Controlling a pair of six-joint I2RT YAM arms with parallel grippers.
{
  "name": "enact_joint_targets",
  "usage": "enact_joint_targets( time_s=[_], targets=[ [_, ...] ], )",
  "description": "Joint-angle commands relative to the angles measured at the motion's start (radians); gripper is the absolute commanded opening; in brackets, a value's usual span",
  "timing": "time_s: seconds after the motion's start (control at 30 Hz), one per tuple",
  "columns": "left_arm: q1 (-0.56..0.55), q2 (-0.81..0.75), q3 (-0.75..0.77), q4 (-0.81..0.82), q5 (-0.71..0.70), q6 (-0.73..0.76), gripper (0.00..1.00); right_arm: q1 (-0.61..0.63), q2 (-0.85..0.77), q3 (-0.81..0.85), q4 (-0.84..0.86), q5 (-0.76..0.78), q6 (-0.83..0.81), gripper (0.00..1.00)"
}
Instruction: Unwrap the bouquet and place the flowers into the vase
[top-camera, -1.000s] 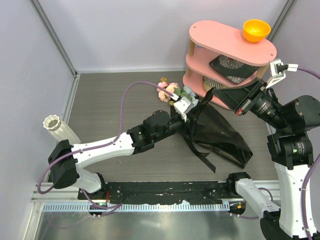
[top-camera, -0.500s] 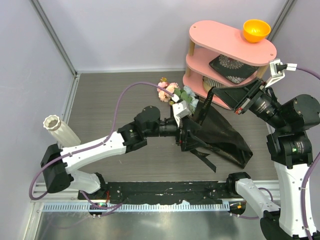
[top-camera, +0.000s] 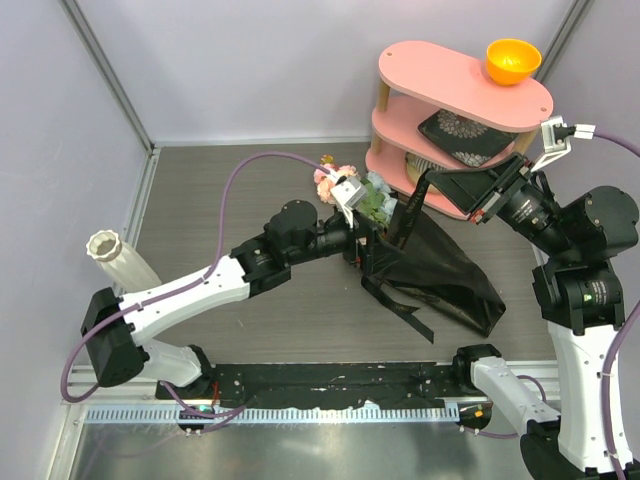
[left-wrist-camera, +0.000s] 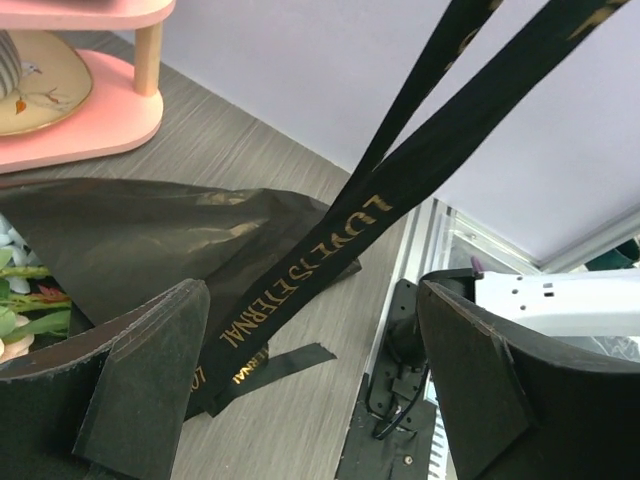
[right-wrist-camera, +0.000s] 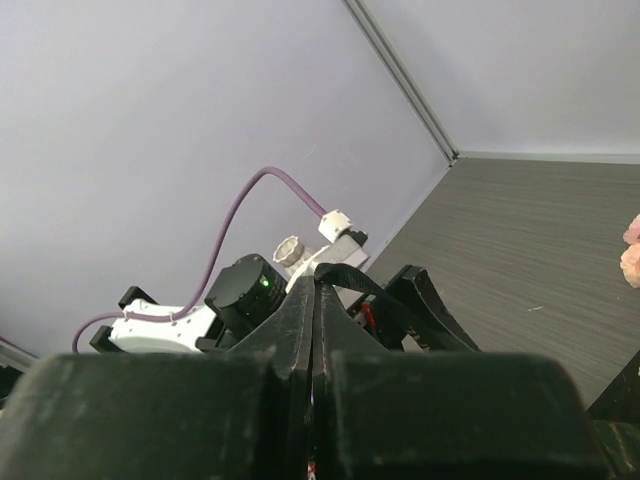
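Note:
The bouquet lies on the table, with pink flowers (top-camera: 333, 181) and green leaves (top-camera: 376, 203) poking out of crinkly black paper (top-camera: 445, 272). My right gripper (top-camera: 428, 181) is raised beside the shelf and shut on the black ribbon (top-camera: 405, 222), which is pulled up taut from the wrap. In the right wrist view the ribbon (right-wrist-camera: 392, 290) loops out of the shut right gripper (right-wrist-camera: 315, 288). My left gripper (top-camera: 362, 252) is open at the bouquet's neck. In the left wrist view, the gold-lettered ribbon (left-wrist-camera: 330, 250) runs untouched through the left gripper (left-wrist-camera: 312, 300). The vase (top-camera: 108, 249) stands far left.
A pink three-tier shelf (top-camera: 400, 70) stands at the back right, with an orange bowl (top-camera: 512, 60) on top and a floral black plate (top-camera: 462, 135) on its middle tier. A loose ribbon tail (top-camera: 405, 315) trails toward the front rail (top-camera: 330, 385).
My left gripper has opened wider and stayed at the bouquet's neck. The right gripper still holds the ribbon up in the same place.

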Motion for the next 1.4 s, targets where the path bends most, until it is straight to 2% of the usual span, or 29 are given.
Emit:
enact_joint_targets(
  time_s=[0.0,0.07,0.2,0.33,0.43,0.47,0.53,0.57,0.63,0.67,0.73,0.77,0.87,1.03,1.07,1.13,1.17,1.23,1.33,1.37],
  targets=[
    [-0.005,0.033,0.038,0.066,-0.026,-0.009,0.85,0.002,0.016,0.018,0.019,0.041,0.029,0.01],
    [-0.005,0.059,0.051,0.075,-0.014,-0.004,0.80,0.003,0.020,0.017,0.017,0.049,0.035,0.01],
    [-0.005,0.103,0.078,0.074,-0.012,-0.006,0.62,0.003,0.019,0.018,0.016,0.053,0.041,0.01],
    [-0.005,0.155,0.103,0.100,0.001,-0.018,0.53,0.002,0.019,0.018,0.010,0.055,0.040,0.01],
    [-0.005,0.180,0.120,0.085,-0.012,-0.014,0.40,0.003,0.016,0.018,0.007,0.055,0.041,0.01],
    [-0.005,0.186,0.130,0.071,-0.043,0.002,0.28,0.003,0.016,0.018,0.006,0.056,0.041,0.01],
    [-0.001,0.197,0.162,-0.002,-0.089,0.026,0.12,0.002,0.011,0.017,0.005,0.056,0.041,0.01],
    [0.006,0.201,0.176,-0.032,-0.109,0.034,0.00,0.003,0.010,0.012,0.005,0.056,0.041,0.01],
    [0.041,0.215,0.209,-0.101,-0.126,0.028,0.00,0.003,0.002,0.001,0.005,0.065,0.041,0.01],
    [0.077,0.218,0.220,-0.130,-0.130,0.020,0.00,0.003,-0.006,-0.008,-0.001,0.075,0.037,0.04],
    [0.122,0.212,0.249,-0.228,-0.135,0.013,0.00,0.003,-0.015,-0.008,-0.073,0.154,-0.006,0.27],
    [0.148,0.205,0.257,-0.266,-0.147,0.014,0.00,0.003,-0.024,-0.005,-0.102,0.192,-0.026,0.45],
    [0.298,0.175,0.298,-0.444,-0.187,0.052,0.00,0.003,-0.039,0.010,-0.228,0.329,-0.093,0.61],
    [0.490,0.158,0.435,-0.752,-0.426,0.201,0.00,0.003,-0.046,0.004,-0.287,0.400,-0.132,0.62],
    [0.572,0.165,0.462,-0.779,-0.433,0.209,0.00,0.002,-0.046,-0.002,-0.285,0.398,-0.132,0.63],
    [0.659,0.177,0.557,-0.843,-0.430,0.213,0.00,0.002,-0.043,-0.010,-0.268,0.388,-0.124,0.62],
    [0.737,0.201,0.603,-0.874,-0.433,0.210,0.00,0.003,-0.041,-0.016,-0.264,0.383,-0.123,0.62],
    [0.794,0.229,0.747,-0.938,-0.437,0.218,0.00,0.003,-0.036,-0.017,-0.262,0.374,-0.121,0.62],
    [0.895,0.276,0.852,-0.943,-0.353,0.221,0.00,0.003,-0.039,-0.022,-0.259,0.374,-0.120,0.62],
    [0.917,0.290,0.895,-0.952,-0.283,0.191,0.00,0.003,-0.039,-0.023,-0.257,0.374,-0.121,0.62]
  ],
)
